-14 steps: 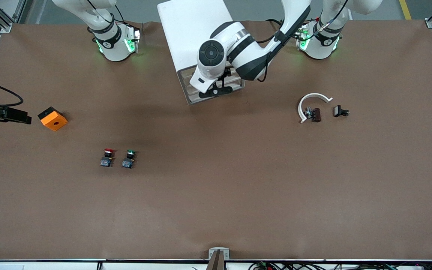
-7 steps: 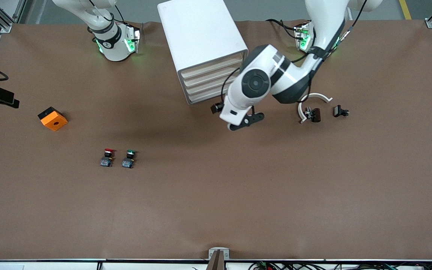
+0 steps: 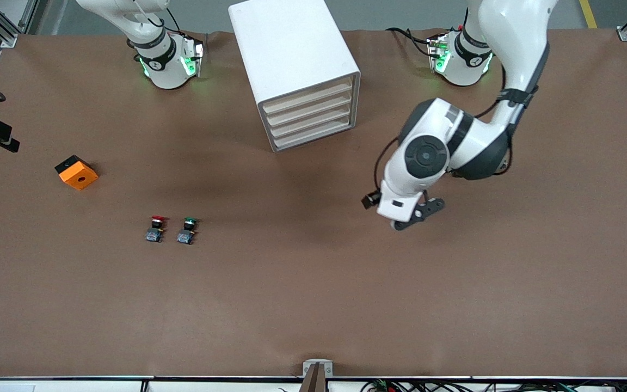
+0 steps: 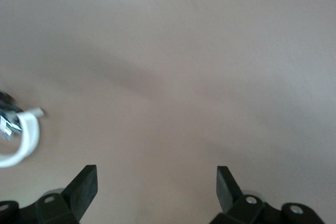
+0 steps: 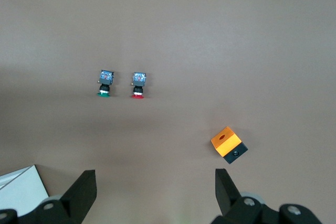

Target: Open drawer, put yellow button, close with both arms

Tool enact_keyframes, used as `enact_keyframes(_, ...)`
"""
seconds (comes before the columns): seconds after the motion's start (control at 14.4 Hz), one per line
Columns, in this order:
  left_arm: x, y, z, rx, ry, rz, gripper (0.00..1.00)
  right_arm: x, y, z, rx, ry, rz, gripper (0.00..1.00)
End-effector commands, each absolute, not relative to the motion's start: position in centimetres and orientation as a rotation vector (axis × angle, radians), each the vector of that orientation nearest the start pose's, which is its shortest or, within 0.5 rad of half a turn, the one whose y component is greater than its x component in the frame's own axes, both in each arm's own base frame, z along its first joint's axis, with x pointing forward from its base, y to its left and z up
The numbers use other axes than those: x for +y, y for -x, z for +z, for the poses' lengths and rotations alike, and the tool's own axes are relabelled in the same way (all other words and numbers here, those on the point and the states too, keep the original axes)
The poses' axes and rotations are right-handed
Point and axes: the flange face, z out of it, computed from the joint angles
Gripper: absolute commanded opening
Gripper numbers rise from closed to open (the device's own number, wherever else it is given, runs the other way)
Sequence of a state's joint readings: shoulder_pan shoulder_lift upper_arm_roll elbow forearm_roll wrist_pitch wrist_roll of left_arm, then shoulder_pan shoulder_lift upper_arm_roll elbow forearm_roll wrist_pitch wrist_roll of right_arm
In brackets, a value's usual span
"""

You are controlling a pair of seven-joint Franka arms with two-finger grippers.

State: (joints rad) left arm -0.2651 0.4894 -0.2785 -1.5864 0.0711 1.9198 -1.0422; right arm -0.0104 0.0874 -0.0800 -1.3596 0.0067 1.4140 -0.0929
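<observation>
The white cabinet (image 3: pixel 292 43) stands between the two arm bases. Its top drawer (image 3: pixel 309 91) sits pushed in, flush with the three drawers below it. The yellow button is out of view. My left gripper (image 3: pixel 419 212) hangs open and empty over bare table, toward the left arm's end from the cabinet and nearer the front camera. In the left wrist view the left gripper (image 4: pixel 156 182) has only table between its fingers. My right gripper (image 5: pixel 155 182) is open and empty, high over the right arm's end of the table.
A red-capped switch (image 3: pixel 157 221) and a green-capped switch (image 3: pixel 189 222) stand side by side mid-table. An orange block (image 3: pixel 77 172) on a black base lies toward the right arm's end. A white curved piece (image 4: pixel 23 140) lies close to the left hand, hidden under that arm in the front view.
The left arm has swung away from the cabinet's front toward its own end of the table and nearer the front camera. The drawer fronts are uncovered now. The right hand has drifted along the table's edge.
</observation>
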Motion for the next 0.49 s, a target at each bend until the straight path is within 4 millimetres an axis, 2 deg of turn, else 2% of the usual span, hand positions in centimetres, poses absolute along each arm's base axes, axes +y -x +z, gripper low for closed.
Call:
enact_keyframes(0.0, -28.2, -60.5, 35.6, -0.793, 2.936, 0.186, 1.00, -4.7, -54.3, 66.0, -0.020, 3.138, 0.033, 1.00)
enact_keyframes(0.14, -23.8, -62.3, 36.3, -0.776, 2.929, 0.149, 1.00, -4.8, -52.9, 66.0, -0.017, 3.136, 0.011, 1.00)
enact_keyframes(0.21, -22.4, -62.8, 37.0, -0.703, 2.943, 0.124, 1.00, -4.8, -52.6, 65.9, -0.017, 3.135, 0.014, 1.00)
enact_keyframes(0.35, -17.7, -64.0, 38.9, -0.585, 2.952, 0.081, 1.00, -5.0, -52.3, 66.0, -0.008, 3.134, 0.033, 1.00)
enact_keyframes(0.42, -16.1, -64.3, 39.6, -0.540, 2.963, 0.081, 1.00, -4.9, -51.6, 66.4, -0.006, 3.128, 0.051, 1.00)
